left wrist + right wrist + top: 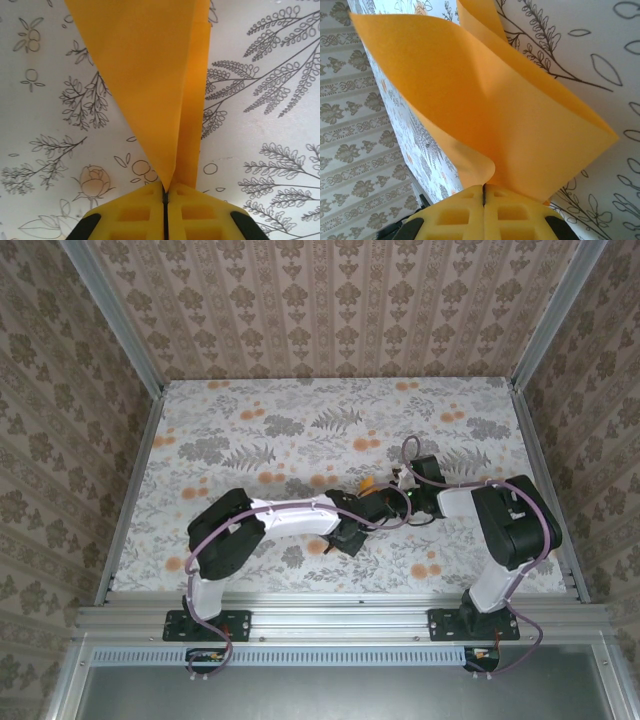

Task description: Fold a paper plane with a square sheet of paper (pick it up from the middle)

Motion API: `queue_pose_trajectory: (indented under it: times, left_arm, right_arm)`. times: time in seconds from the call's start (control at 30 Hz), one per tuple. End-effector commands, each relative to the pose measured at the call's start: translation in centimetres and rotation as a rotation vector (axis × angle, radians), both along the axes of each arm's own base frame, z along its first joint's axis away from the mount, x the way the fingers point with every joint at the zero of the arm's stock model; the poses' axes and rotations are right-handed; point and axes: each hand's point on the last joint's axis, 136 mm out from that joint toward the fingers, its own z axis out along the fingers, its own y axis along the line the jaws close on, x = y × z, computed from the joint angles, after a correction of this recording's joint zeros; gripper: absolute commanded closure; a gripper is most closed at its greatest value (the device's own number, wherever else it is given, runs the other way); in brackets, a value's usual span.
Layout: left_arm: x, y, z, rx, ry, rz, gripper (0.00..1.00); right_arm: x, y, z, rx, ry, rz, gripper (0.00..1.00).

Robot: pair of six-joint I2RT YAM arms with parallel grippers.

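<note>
Part-folded orange sheet (495,125) held above worktop (250,420) centre. Both pinch it: left jaws closed tight on pointed fold, right jaws closed tight on loose curled layers. Dart unfinished, likely; sharper creases remaining.

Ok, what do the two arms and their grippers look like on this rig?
Both the left arm and right arm have white tubular links between bulky black joint housings, on black base plates, with a lilac cable looped along each. The left gripper and right gripper have bright yellow moulded fingers with square recesses, black at the outer corners.
</note>
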Motion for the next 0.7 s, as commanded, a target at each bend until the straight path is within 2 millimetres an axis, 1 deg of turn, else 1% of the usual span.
queue_pose_trajectory:
  times: [0.0, 0.17, 0.33, 0.4, 0.67]
  left_arm:
    - [-1.3, 3.4, -1.1, 0.193, 0.023, -0.066, 0.92]
    - [-1.2, 2.8, -0.7, 0.173, 0.013, -0.089, 0.89]
    - [-1.5, 1.3, -0.2, 0.137, -0.003, -0.154, 0.83]
    - [-1.6, 1.0, -0.1, 0.125, -0.006, -0.165, 0.82]
    - [-2.2, 1.2, 0.2, 0.080, 0.000, -0.172, 0.76]
  right_arm:
    - [1.1, -0.3, -0.1, -0.038, -0.029, -0.004, 1.00]
    - [0.9, -0.6, -1.0, -0.070, -0.016, 0.001, 1.00]
    - [0.6, -0.9, -2.1, -0.105, 0.004, 0.017, 1.00]
    - [0.4, -1.0, -2.7, -0.119, 0.015, 0.020, 1.00]
    - [-0.2, -1.8, -4.1, -0.184, 0.044, 0.025, 1.00]
